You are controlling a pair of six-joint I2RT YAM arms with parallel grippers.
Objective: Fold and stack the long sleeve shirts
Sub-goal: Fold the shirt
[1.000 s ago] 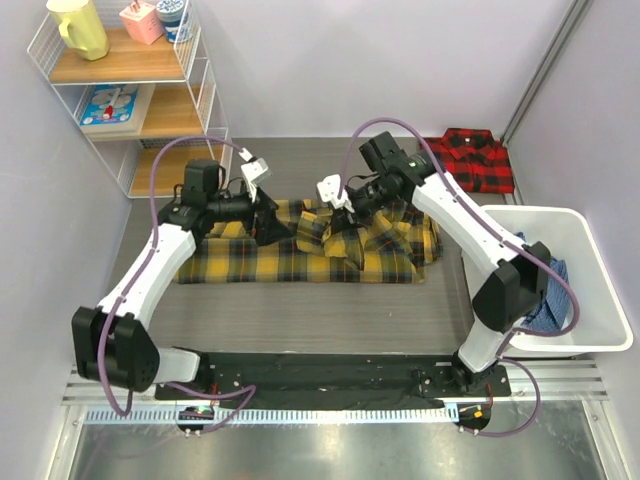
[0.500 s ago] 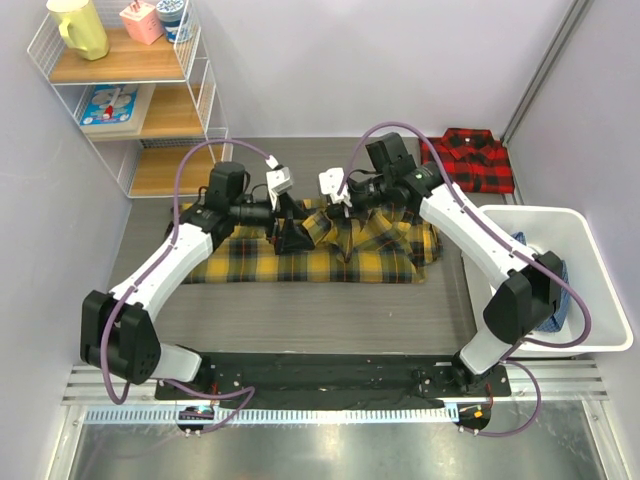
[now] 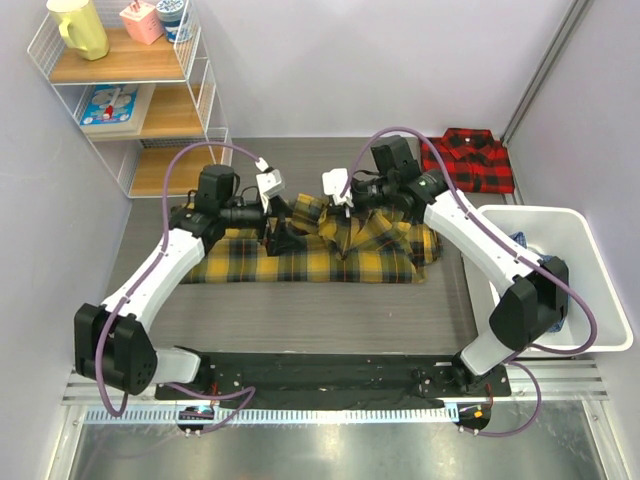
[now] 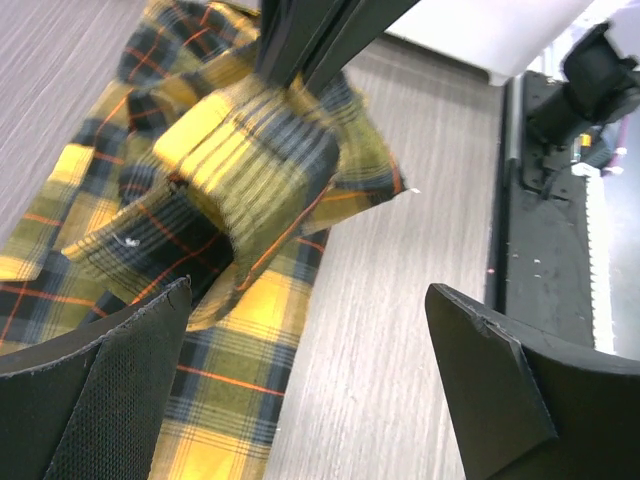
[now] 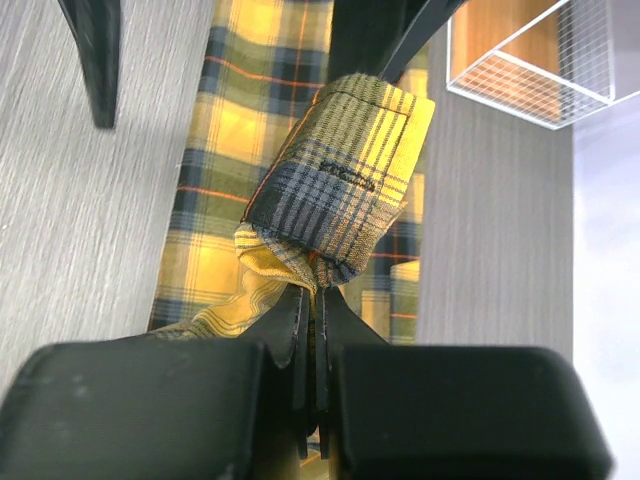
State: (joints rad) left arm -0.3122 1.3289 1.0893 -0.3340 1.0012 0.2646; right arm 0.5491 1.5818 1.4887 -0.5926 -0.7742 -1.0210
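The yellow plaid shirt lies spread across the middle of the table. My right gripper is shut on its sleeve cuff and holds the cuff lifted above the shirt body; in the right wrist view the jaws pinch the fabric tight. My left gripper is open and empty, just left of the held cuff, over the shirt's near edge. In the left wrist view its fingers stand wide apart below the cuff. The red-and-black shirt lies folded at the back right.
A white bin with blue cloth stands at the right. A wire shelf with a yellow jug and boxes stands at the back left. The black base rail runs along the near edge.
My right gripper has carried the cuff a little back. My left arm swung right toward the cuff, then drew back slightly, its jaws open.
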